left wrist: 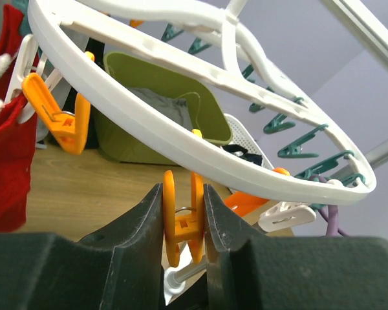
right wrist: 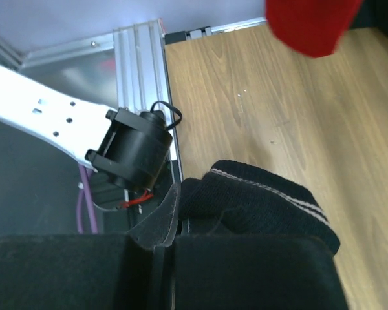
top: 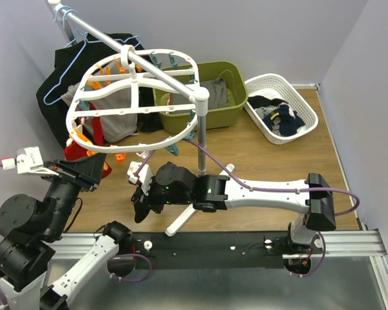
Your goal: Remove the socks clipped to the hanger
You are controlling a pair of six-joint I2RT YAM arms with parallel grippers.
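Nearest me, my left tool (left wrist: 183, 200) pinches an orange peg (left wrist: 169, 223) under the hanger (left wrist: 181, 139); my right tool (right wrist: 163, 252), below that hanger, clamps a dark sock (right wrist: 258, 206).

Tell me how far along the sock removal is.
Done: dark socks lie in the white basket. In hand: right end effector shut on a black sock; left end effector squeezing an orange peg. Left: a red sock hangs clipped on the hanger.

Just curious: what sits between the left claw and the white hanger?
An orange peg, hanging from the hanger rim and pinched in the left gripper. The left wrist view shows it.
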